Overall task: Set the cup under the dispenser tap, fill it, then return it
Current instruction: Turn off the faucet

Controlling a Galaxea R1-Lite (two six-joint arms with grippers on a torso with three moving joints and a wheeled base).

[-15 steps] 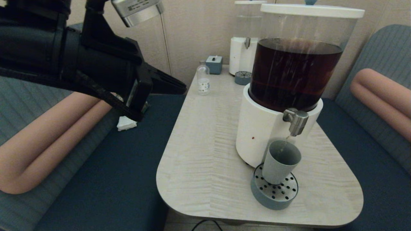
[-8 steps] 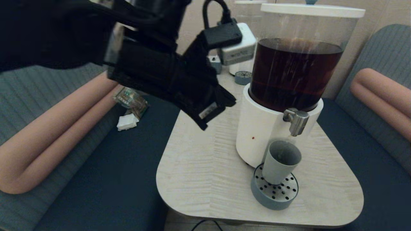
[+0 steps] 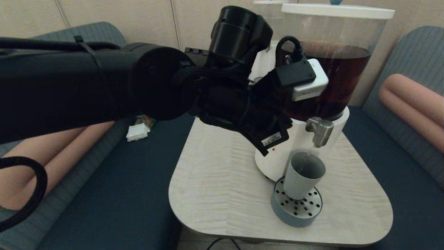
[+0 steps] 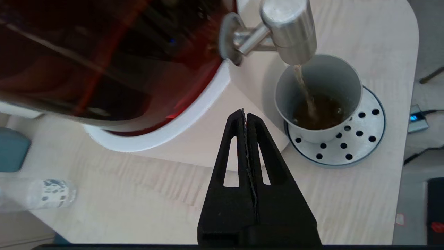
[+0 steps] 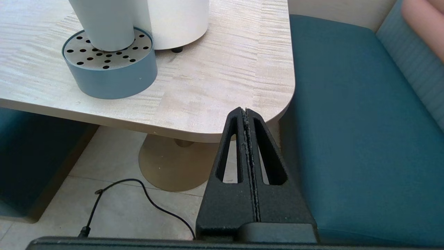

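Observation:
The grey-blue cup (image 3: 302,175) stands upright on the round perforated drip tray (image 3: 297,208), directly under the steel dispenser tap (image 3: 319,131). A thin brown stream runs from the tap (image 4: 288,31) into the cup (image 4: 333,74), which holds some brown liquid at its bottom. My left gripper (image 4: 245,113) is shut and empty; it hovers by the dispenser's white base (image 3: 277,163), a short way from the cup and not touching it. In the head view the left gripper (image 3: 266,151) reaches in from the left. My right gripper (image 5: 245,110) is shut, parked low beside the table's front corner.
The big tank of dark liquid (image 3: 333,80) towers over the table (image 3: 222,194). A small clear bottle (image 4: 38,194) and a teal box (image 4: 12,149) sit farther back. Blue bench seats flank the table, with white paper (image 3: 137,132) on the left one. A cable (image 5: 145,198) lies on the floor.
My left arm has swung from over the left seat rightward across the table to the dispenser's base. The cup has stayed under the tap.

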